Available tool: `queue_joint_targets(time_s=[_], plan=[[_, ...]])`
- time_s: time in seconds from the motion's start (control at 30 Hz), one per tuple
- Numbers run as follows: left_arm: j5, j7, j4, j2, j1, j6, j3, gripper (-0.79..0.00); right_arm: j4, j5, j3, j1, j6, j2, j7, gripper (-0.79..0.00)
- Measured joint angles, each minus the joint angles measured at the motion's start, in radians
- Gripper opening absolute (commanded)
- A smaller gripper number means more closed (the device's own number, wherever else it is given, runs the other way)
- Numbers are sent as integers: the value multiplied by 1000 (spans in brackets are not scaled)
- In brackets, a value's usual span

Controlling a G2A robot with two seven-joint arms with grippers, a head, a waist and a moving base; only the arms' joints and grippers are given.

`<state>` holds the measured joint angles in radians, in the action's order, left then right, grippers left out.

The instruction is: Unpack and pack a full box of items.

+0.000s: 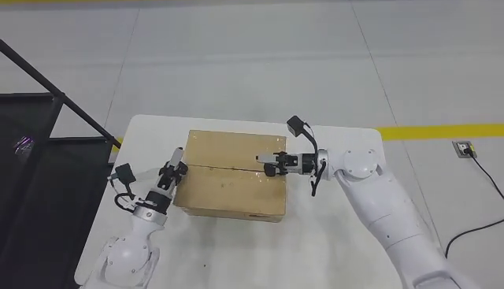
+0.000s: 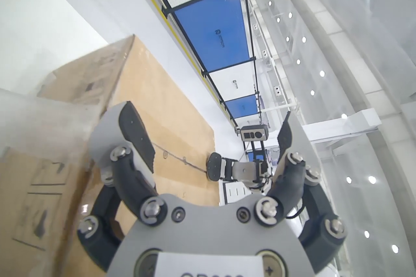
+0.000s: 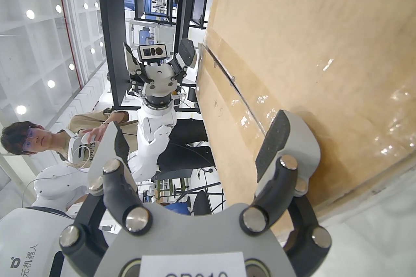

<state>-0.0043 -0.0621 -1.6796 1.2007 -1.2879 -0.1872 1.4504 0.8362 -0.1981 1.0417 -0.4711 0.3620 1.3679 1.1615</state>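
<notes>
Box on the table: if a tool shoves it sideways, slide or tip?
Likely slides: the box looks low, wide and flat on the table. Glossy tape on top may be slick. Weight unknowable: it's shut.

I count one cardboard box (image 1: pixel 232 187), one white table (image 1: pixel 315 242), two top flaps (image 1: pixel 236 146) on that box with one seam (image 1: pixel 228 165) between them, and two grippers: one left gripper (image 1: pixel 178 160), one right gripper (image 1: pixel 263 162).

Surroundings: white tabletop (image 1: pixel 323 234) on a grey floor (image 1: pixel 236 53).
Yellow floor line (image 1: pixel 441 131) at frame right; outlet (image 1: pixel 463 148) with black cable (image 1: pixel 487 175) below it; black netted frame (image 1: pixel 31 179) at frame left.
</notes>
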Motion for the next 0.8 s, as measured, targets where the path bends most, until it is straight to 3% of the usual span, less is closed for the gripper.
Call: queue_joint_targets(time_s=[0.37,0.67,0.8], plan=[[-11,155,-40,-6,-134,-28,194,0,22,3,5,-10,1,-5,1,0],[-11,153,-39,-6,-134,-28,192,0,23,3,5,-10,1,-5,1,0],[-40,150,32,0,-112,37,167,0,83,36,0,-42,-11,-9,-42,0]])
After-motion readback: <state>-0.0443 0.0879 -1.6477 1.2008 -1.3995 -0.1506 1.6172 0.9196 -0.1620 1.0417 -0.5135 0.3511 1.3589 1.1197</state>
